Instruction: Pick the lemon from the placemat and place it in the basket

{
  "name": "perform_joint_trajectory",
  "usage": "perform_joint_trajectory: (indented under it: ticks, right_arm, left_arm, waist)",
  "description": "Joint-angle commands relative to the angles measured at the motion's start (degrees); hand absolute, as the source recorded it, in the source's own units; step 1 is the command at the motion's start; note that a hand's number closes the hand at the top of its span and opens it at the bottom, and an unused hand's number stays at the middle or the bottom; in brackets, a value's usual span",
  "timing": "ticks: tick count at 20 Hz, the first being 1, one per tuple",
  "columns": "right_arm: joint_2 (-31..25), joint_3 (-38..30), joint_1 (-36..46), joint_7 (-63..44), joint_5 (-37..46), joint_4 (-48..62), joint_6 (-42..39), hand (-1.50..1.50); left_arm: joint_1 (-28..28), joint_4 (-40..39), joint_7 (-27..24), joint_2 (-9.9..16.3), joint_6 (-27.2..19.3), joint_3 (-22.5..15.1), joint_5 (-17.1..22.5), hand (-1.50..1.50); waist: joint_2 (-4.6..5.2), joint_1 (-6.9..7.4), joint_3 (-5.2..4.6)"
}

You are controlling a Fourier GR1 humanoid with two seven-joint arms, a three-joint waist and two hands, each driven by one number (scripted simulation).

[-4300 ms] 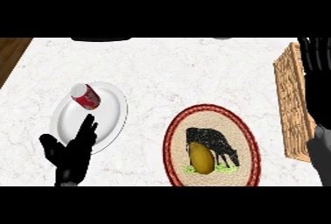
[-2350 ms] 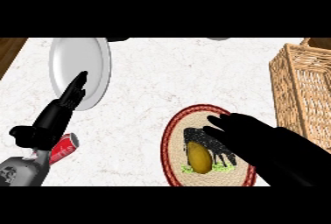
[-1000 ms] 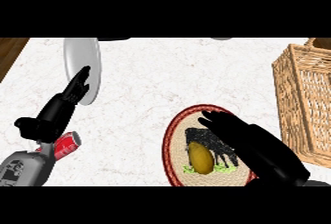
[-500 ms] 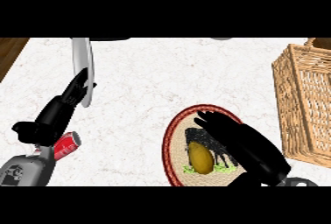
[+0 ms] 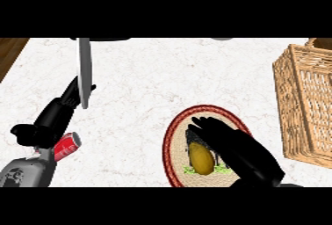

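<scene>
Lower centre of the frame: lemon (image 5: 201, 160) lying on the round placemat (image 5: 176, 139), right hand (image 5: 236, 151) spread open just beside it, holding nothing. Left hand (image 5: 53, 117) closed on the white plate at left. Could nudge the lemon rolling off before reaching the basket (image 5: 306, 101).
</scene>
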State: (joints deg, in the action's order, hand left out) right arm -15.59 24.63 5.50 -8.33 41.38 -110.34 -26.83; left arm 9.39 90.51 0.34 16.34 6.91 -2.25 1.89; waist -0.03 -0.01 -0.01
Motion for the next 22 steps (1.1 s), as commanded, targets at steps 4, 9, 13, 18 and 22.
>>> perform_joint_trajectory:
  ticks: [4, 9, 13, 18, 22]
  right_arm:
    - [2.1, 2.2, -1.2, -3.6, 5.3, -3.0, -3.5, -1.50]
    - [4.2, 0.9, 2.3, 1.5, 8.2, 6.5, -1.1, -1.50]
    - [6.2, 1.7, 3.4, 2.3, 11.6, 11.2, 0.9, -1.50]
    - [8.2, 2.8, 1.6, -0.1, 14.6, 10.9, 0.8, -1.50]
    - [7.8, 2.0, 1.4, 0.2, 15.6, 11.2, -0.7, -1.50]
  left_arm:
    - [-0.1, 2.5, 3.7, -1.4, 1.4, 1.0, -1.3, 0.00]
    - [-1.7, 2.1, 0.3, -1.8, 3.4, 2.7, -2.1, 0.00]
    - [0.1, -0.8, -1.0, -3.9, 2.3, 2.4, -4.2, 0.00]
    - [-2.9, 1.6, -1.4, -3.6, 4.6, 3.5, -3.4, 0.00]
    - [2.9, -0.8, 1.0, -2.8, 5.2, 5.8, -3.1, 0.00]
  waist:
    - [-0.03, -0.02, 0.01]
    - [0.03, 0.12, 0.01]
    - [0.04, 0.08, 0.01]
    - [0.01, 0.13, 0.01]
    - [0.01, -0.04, 0.01]
